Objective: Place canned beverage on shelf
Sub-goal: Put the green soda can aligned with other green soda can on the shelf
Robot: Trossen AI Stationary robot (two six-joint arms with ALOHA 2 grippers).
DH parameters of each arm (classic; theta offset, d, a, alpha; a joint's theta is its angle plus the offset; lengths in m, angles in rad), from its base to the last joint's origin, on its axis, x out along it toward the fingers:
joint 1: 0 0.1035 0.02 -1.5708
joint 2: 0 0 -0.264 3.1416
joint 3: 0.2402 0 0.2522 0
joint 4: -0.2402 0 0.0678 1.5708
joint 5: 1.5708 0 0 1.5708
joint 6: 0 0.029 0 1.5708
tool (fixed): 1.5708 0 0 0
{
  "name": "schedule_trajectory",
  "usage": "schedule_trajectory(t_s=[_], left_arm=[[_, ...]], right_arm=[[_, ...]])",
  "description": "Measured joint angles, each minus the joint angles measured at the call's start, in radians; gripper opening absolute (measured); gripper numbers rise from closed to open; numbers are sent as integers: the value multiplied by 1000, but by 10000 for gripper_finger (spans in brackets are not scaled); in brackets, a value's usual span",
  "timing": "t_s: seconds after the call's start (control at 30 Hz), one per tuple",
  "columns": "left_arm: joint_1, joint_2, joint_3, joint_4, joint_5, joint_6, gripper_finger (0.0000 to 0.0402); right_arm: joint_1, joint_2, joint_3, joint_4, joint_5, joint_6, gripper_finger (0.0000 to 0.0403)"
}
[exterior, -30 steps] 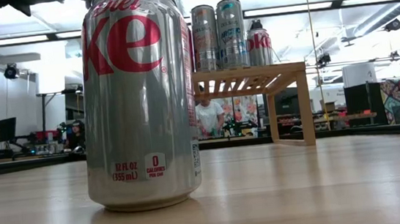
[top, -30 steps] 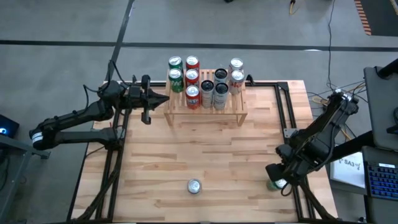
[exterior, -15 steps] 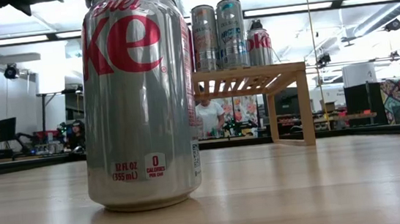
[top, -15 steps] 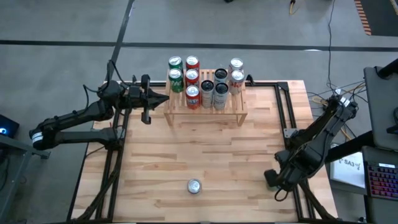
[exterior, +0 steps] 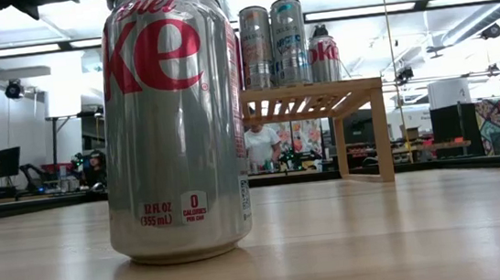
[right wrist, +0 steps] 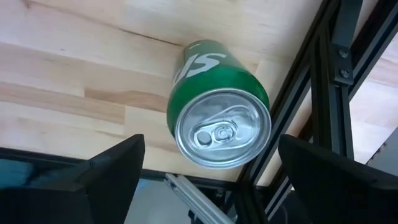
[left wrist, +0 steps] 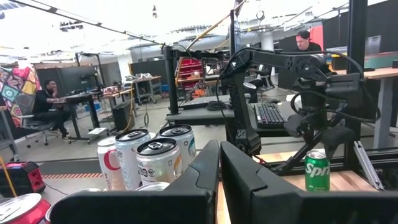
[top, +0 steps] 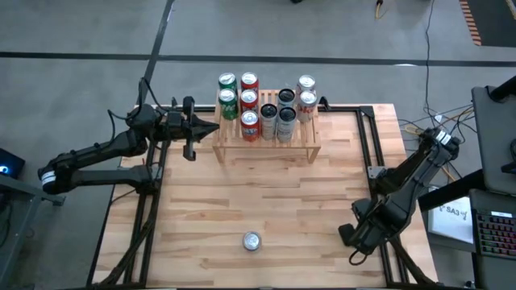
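Observation:
A green Sprite can (right wrist: 221, 118) stands upright on its base near the table's near right corner; it also shows in the left wrist view (left wrist: 317, 171). My right gripper (right wrist: 211, 149) hangs over it, pointing steeply down, open wide, one finger on either side of the can and clear of it. In the high view this gripper (top: 359, 234) hides the can. A silver Diet Coke can (top: 252, 241) stands near the front edge. The shelf (top: 266, 143) at the far side carries several cans. My left gripper (top: 200, 129) waits shut, raised beside the shelf's left end.
Black frame rails (right wrist: 339, 74) run along the table's right edge, close beside the green can. The Diet Coke can (exterior: 174, 120) fills the low view's left, with the shelf (exterior: 315, 97) behind it. Bare wood lies between the shelf and the near cans.
My right gripper has sunk and shifted a little toward the table's near edge, coming over the green can, which the high view no longer shows. Its fingers stand wider apart than before. The cans have not moved.

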Motion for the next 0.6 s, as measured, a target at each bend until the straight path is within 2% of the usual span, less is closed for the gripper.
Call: schedule_trajectory(t_s=[0.6], left_arm=[[0, 0, 0, 7, 0, 0, 0]], right_arm=[[0, 153, -6, -7, 0, -22, 357]])
